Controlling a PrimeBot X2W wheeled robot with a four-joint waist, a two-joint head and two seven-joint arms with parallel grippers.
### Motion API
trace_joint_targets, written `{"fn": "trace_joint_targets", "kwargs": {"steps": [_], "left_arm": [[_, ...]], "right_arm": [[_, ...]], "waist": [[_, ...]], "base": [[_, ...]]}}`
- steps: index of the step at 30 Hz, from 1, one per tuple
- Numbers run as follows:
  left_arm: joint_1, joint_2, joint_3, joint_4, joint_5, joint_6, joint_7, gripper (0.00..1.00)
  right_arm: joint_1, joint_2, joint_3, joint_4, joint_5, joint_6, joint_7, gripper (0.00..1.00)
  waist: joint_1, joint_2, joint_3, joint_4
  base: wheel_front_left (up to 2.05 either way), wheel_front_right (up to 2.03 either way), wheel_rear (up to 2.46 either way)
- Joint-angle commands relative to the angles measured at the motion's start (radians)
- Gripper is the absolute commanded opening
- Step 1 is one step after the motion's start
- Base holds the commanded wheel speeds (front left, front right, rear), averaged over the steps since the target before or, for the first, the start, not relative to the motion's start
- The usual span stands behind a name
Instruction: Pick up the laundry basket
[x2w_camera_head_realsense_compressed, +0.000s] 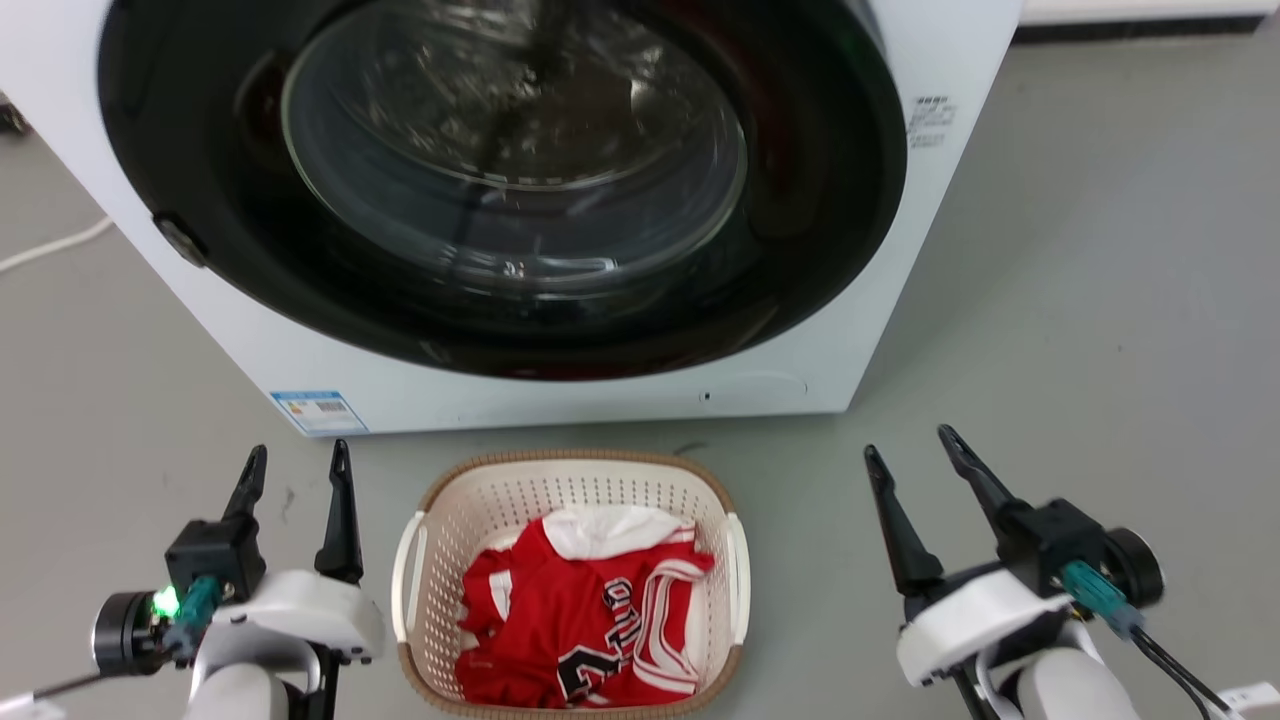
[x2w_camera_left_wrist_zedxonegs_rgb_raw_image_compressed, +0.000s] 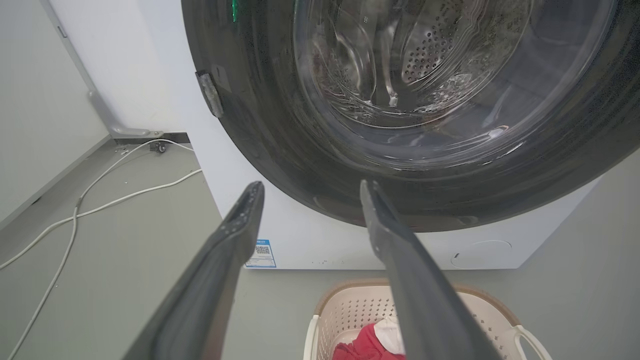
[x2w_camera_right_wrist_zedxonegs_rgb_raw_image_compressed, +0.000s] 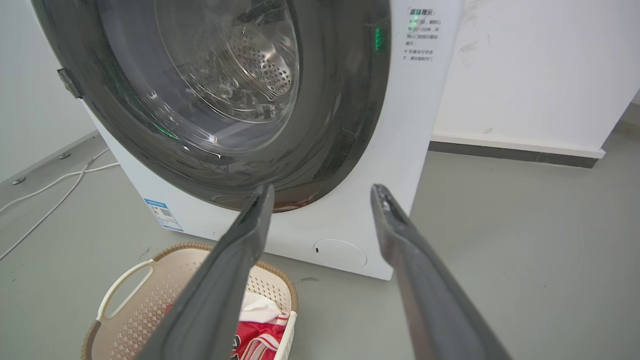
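The laundry basket sits on the grey floor just in front of the washing machine, cream-white and perforated with a brown rim and white side handles. A red and white jersey lies inside it. My left gripper hovers open to the basket's left, apart from it. My right gripper hovers open to its right, also apart. In the left wrist view the basket shows at the bottom between my open fingers. In the right wrist view the basket lies at the lower left beside my open fingers.
A white washing machine with a large dark round door, shut, stands right behind the basket. White cables trail over the floor to its left. A white wall with a dark skirting runs at the right. Grey floor spreads to both sides.
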Motion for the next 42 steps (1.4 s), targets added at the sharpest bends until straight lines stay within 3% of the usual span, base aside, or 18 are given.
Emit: {"fn": "trace_joint_targets", "kwargs": {"steps": [1,7,19,29,42], "left_arm": [[-0.02,0.005,0.002,0.014,0.002,-0.003,-0.002,1.0],[-0.146,0.051,-0.012,0.223,-0.016,-0.027,-0.002,1.0],[-0.323,0.109,-0.073,0.473,-0.025,-0.036,-0.002,1.0],[-0.435,0.109,-0.129,0.643,-0.058,-0.038,-0.002,1.0],[-0.547,0.115,-0.177,0.764,-0.096,-0.038,-0.002,1.0]], "right_arm": [[-0.019,-0.002,0.007,0.01,-0.005,-0.001,-0.002,1.0],[-0.127,-0.002,0.075,0.142,0.011,-0.001,-0.002,1.0],[-0.314,-0.001,0.224,0.425,0.067,-0.001,-0.002,1.0],[-0.452,-0.001,0.356,0.637,0.167,-0.001,-0.002,1.0],[-0.575,-0.001,0.443,0.778,0.252,-0.001,-0.002,1.0]], "waist": [[-0.0001,0.0,0.031,-0.001],[-0.0001,0.0,0.123,-0.002],[-0.0001,0.0,0.27,0.003],[-0.0001,0.0,0.381,0.015],[-0.0001,0.0,0.509,0.033]], "base": [[0.0,0.0,0.0],[0.0,0.0,0.0],[0.0,0.0,0.0],[0.0,0.0,0.0],[0.0,0.0,0.0]]}}
